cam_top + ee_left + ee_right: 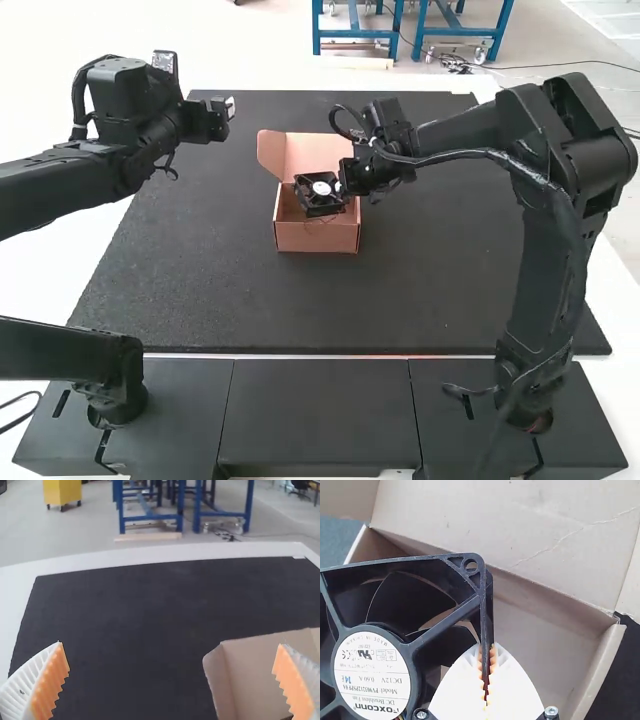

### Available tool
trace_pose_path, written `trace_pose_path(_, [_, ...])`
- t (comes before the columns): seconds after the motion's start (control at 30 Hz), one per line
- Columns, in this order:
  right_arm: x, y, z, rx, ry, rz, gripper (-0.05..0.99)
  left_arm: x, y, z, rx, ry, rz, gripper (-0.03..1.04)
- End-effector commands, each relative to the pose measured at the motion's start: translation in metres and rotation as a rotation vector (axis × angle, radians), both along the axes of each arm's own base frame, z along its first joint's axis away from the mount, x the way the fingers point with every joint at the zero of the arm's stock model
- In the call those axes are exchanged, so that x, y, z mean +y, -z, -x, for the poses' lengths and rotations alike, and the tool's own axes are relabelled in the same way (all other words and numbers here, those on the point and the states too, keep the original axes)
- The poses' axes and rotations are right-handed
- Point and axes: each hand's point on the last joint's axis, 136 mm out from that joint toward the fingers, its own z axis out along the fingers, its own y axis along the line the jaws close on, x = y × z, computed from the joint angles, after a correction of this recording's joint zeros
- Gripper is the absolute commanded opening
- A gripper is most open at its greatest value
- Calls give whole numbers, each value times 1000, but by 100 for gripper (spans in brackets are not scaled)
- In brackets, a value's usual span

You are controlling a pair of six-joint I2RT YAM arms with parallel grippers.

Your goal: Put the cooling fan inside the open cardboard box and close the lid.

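Note:
A small brown cardboard box [318, 228] stands open in the middle of the black mat, its lid [290, 153] raised at the far side. A black square cooling fan [320, 193] hangs tilted over the box opening, with my right gripper [350, 180] shut on its frame edge. In the right wrist view the fan [405, 645] is pinched between the white ribbed fingers [485, 680], with the box interior [540, 645] behind. My left gripper [222, 108] is open, high over the mat left of the lid; its orange pads [47, 685] stand wide apart, the lid [260, 680] near one.
The black mat [200, 270] covers most of the white table. Black base plates [320, 415] line the front edge. Bare mat lies all around the box.

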Motion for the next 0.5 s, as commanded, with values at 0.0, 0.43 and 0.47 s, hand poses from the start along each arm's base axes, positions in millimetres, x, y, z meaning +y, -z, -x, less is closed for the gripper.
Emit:
trace_pose_path(0.0, [6, -2, -2, -17, -5, -15, -2, 6, -15, 5, -39, -18, 16, 96])
trace_pose_path(0.43, [8, 18, -7, -4, -2, -8, -2, 7, -6, 12, -25, -17, 15, 96])
trace_pose_path(0.47, [8, 20, -7, -3, -3, -6, -2, 7, -5, 13, -21, -15, 13, 96])
